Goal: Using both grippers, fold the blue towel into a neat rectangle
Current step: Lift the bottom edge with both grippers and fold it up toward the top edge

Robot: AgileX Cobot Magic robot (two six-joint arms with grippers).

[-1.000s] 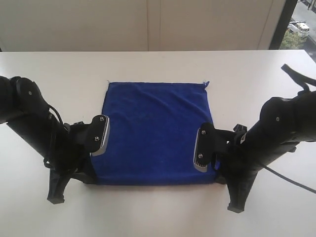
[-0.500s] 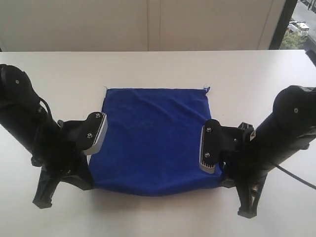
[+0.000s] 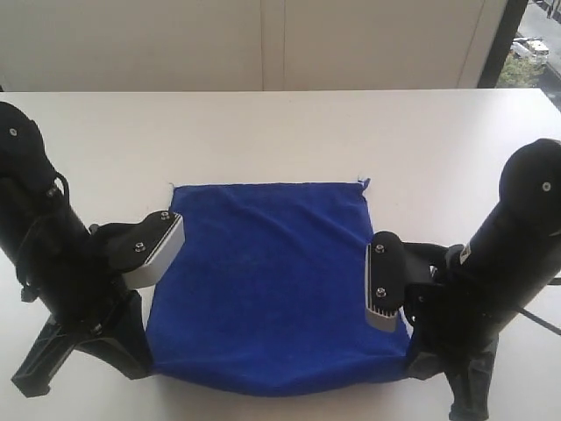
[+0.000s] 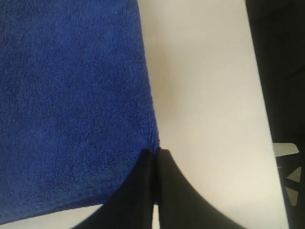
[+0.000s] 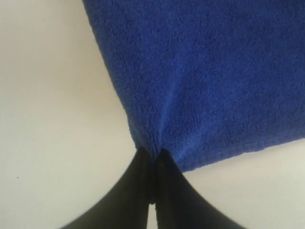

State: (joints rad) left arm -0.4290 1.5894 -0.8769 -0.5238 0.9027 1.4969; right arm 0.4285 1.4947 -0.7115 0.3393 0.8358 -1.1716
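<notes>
The blue towel [image 3: 272, 281] lies on the white table [image 3: 263, 132], its near edge raised and sagging between the two arms. My left gripper [image 3: 145, 361] is shut on the towel's near left corner. In the left wrist view the black fingertips [image 4: 145, 164] meet with the blue towel [image 4: 71, 105] pinched at their tip. My right gripper [image 3: 412, 361] is shut on the near right corner. The right wrist view shows its fingers [image 5: 167, 164] closed on the corner of the towel [image 5: 205, 71]. A small loop sticks out at the far right corner.
The table's near edge, with dark floor beyond it, shows in the left wrist view [image 4: 267, 95]. A pale wall runs behind the table, and a window [image 3: 530, 48] sits at the back right.
Both arms have drawn back toward the table's near edge, holding the towel's near corners. The towel slid with them, and its far edge has moved nearer.
</notes>
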